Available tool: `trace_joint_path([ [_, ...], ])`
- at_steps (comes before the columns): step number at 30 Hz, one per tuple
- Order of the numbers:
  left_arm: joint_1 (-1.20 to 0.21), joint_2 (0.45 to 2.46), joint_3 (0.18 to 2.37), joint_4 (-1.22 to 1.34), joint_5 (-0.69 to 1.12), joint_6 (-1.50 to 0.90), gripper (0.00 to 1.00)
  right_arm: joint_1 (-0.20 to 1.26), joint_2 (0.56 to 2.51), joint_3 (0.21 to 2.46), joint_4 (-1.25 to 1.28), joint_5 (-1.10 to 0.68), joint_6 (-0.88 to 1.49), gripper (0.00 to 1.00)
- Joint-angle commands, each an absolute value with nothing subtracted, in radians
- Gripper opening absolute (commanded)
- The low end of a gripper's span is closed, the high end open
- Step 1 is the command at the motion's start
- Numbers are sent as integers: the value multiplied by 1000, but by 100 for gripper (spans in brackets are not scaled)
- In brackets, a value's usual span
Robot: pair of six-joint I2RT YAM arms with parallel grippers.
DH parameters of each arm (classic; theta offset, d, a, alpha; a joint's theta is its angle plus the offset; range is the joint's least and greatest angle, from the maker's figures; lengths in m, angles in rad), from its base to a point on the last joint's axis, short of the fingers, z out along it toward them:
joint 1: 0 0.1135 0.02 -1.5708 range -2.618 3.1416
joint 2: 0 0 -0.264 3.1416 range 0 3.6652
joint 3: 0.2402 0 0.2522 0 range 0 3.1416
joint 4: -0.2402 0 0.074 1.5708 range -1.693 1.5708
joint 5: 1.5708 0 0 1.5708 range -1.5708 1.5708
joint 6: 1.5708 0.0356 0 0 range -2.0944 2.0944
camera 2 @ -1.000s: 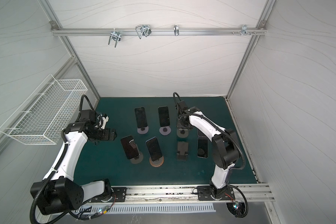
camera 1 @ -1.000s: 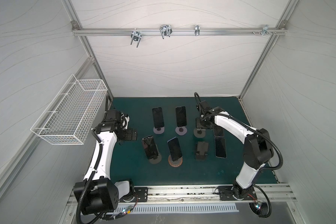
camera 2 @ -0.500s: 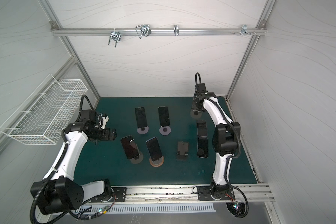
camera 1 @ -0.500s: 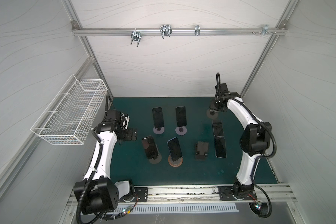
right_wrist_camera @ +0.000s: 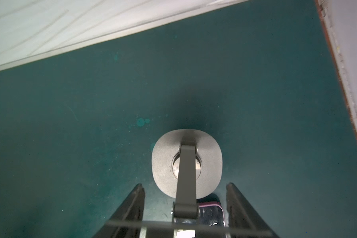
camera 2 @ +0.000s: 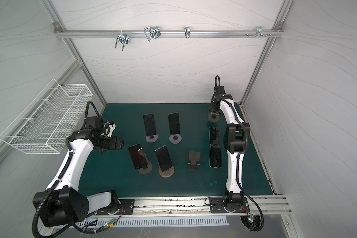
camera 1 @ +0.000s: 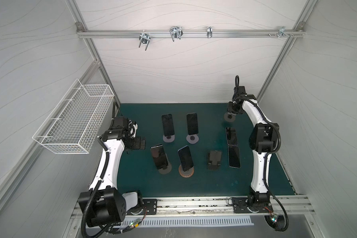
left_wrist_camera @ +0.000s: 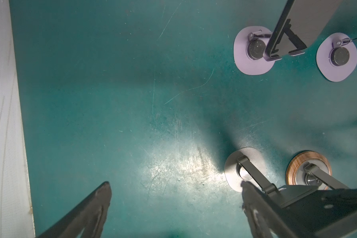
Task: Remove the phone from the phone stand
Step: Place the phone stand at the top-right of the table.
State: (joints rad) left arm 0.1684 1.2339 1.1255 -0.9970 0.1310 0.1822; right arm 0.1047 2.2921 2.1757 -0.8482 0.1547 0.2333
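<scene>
My right gripper (camera 1: 233, 110) (right_wrist_camera: 185, 185) is shut on the plate of a grey phone stand (camera 1: 229, 117) (right_wrist_camera: 165, 162) at the mat's back right corner. The stand's arm and round base hang below the fingers, and no phone is on it. Several dark phones lean on stands mid-mat, among them a phone (camera 1: 167, 124) on a lilac base and a phone (camera 1: 185, 158) on a wood-rimmed base (left_wrist_camera: 308, 171). My left gripper (camera 1: 140, 143) (left_wrist_camera: 175, 183) is open over bare mat to their left, holding nothing.
Two phones (camera 1: 231, 136) (camera 1: 234, 157) lie flat on the green mat (camera 1: 204, 185) beside the right arm. An empty black stand (camera 1: 214, 159) sits next to them. A white wire basket (camera 1: 76, 121) hangs on the left wall. The back wall is close behind the right gripper.
The right arm has swung from the middle of the mat to the back right corner, carrying the grey stand with it. The left arm has not moved.
</scene>
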Motion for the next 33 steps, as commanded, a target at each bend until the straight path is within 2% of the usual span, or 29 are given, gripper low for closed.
trace_joint_path([
  [1, 167, 1243, 1128, -1000, 129, 199, 100, 98, 2335, 2196, -875, 135, 210, 58],
  [6, 167, 1245, 1133, -1002, 129, 198, 100, 95, 2367, 2195, -877, 135, 210, 61],
  [16, 167, 1242, 1129, -1002, 126, 196, 100, 100, 2273, 2196, -904, 129, 198, 84],
  [21, 167, 1250, 1141, -1000, 118, 192, 100, 120, 2139, 2140, -949, 144, 204, 88],
  [24, 167, 1249, 1149, -999, 115, 188, 100, 152, 2019, 2018, -925, 163, 208, 89],
  [33, 166, 1263, 1158, -979, 86, 178, 100, 367, 1644, 1674, -881, 215, 242, 89],
])
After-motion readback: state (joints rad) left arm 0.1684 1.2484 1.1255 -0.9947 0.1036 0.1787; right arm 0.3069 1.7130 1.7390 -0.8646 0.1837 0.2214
